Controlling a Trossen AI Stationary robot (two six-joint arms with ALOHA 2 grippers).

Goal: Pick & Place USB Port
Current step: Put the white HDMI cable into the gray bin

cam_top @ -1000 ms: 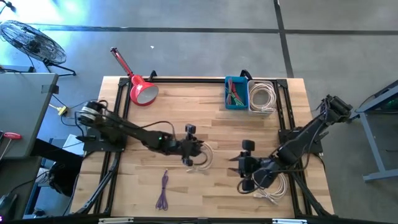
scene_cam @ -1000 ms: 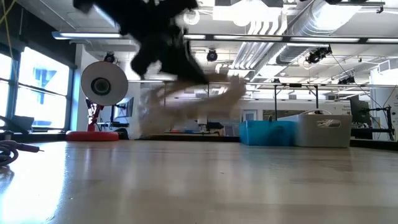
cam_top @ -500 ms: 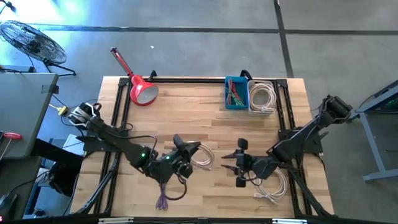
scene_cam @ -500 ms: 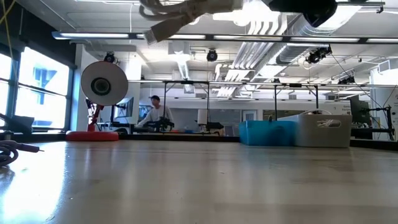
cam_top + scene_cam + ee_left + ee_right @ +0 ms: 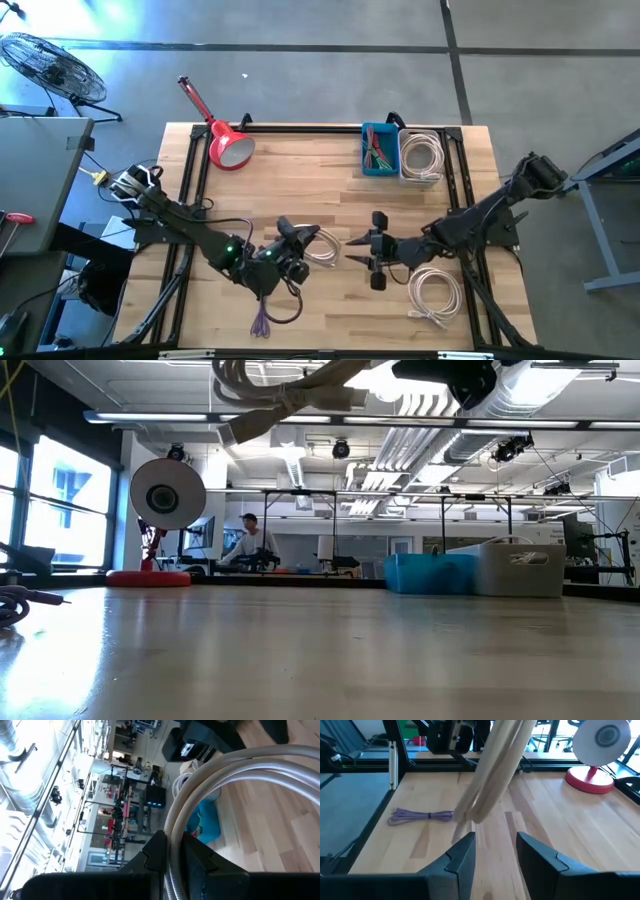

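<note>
Left end effector (image 5: 297,252) grips one white cable coil (image 5: 322,250) | right end effector (image 5: 362,255) open | bins (image 5: 402,152): two

The left arm reaches from its base at the table's left edge toward the middle of the near half, its forearm high and angled across the boards. The left gripper (image 5: 300,252) sits at the end of it, raised off the surface, its fingers (image 5: 159,851) pinched tight together on a pale coiled cable (image 5: 322,248). The right arm stretches in from the table's right edge, long and nearly straight, wrist turned toward the left arm. The right gripper (image 5: 362,252) hangs just beside the coil, its fingers (image 5: 461,855) parted; it seems to touch nothing, though the overhead view is too coarse to be sure.
</note>
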